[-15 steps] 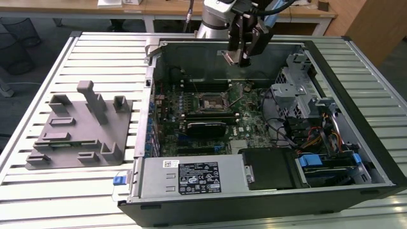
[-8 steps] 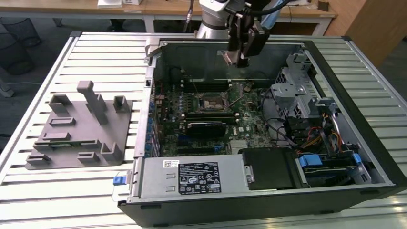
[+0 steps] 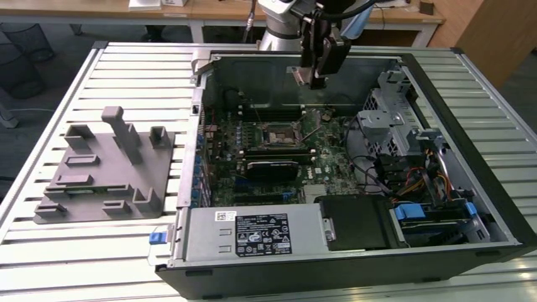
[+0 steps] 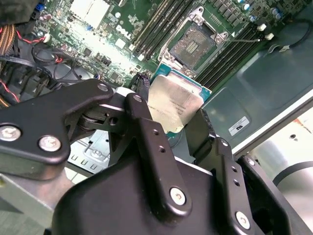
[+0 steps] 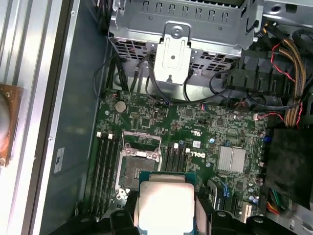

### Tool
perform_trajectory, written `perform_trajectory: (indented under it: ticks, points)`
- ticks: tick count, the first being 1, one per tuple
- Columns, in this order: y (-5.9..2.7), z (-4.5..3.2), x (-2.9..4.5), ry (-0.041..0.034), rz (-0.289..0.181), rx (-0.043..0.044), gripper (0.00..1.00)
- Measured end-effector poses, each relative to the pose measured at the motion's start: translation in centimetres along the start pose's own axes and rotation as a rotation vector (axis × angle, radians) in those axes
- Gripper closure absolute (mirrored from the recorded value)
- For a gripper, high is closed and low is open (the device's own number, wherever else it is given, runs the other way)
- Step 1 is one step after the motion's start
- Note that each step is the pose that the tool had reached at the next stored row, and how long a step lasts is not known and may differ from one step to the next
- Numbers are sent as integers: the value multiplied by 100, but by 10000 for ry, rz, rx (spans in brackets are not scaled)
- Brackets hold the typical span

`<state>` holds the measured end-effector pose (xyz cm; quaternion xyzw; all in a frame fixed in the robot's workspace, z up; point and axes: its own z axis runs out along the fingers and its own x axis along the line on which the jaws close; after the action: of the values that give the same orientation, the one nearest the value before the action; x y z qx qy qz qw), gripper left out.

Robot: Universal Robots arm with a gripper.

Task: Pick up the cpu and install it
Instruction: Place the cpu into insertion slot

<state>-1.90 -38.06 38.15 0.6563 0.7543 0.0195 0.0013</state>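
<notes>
Your gripper (image 4: 168,110) is clenched on the cpu (image 4: 173,100). Its 2 black fingers (image 4: 146,132) press on 2 opposite edges of the chip, and the shiny metal top faces back toward the wrist. In the first wrist view the cpu (image 5: 164,203) sits squarely between the fingertips of the gripper (image 5: 166,215), its green rim showing along the free edge.

In the exterior view the gripper (image 3: 317,69) hangs above the open computer case (image 3: 470,113), well clear of the motherboard (image 5: 205,127). The socket (image 4: 193,44) lies below the tool and just past the fingertips. Its frame is open and nothing is seated in it. Memory slots (image 5: 105,161) run along either side of it.

Treat the chip as light, thin and stiff. It should not flex in the grip, but it has little mass to resist a nudge. The metal lid is probably smooth and slippery, so the hold you have on the rim edges looks like the right one. Nothing should bear on the underside, where the contacts are likely the fragile part. The socket's own contacts are probably just as delicate, so a tilted or dragged chip is the main risk. A firm, moderate squeeze should do, since the rim could chip under heavy force.
</notes>
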Motion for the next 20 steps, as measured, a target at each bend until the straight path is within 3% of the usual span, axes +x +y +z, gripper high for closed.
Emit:
perform_trajectory:
  ticks: [5, 9, 20]
  points:
    - [-2, 1, 5, -3, 78, -1, 46]
    - [-4, 24, 10, -19, 597, -13, 46]
    - [-40, 217, 70, 9, 573, -26, 46]
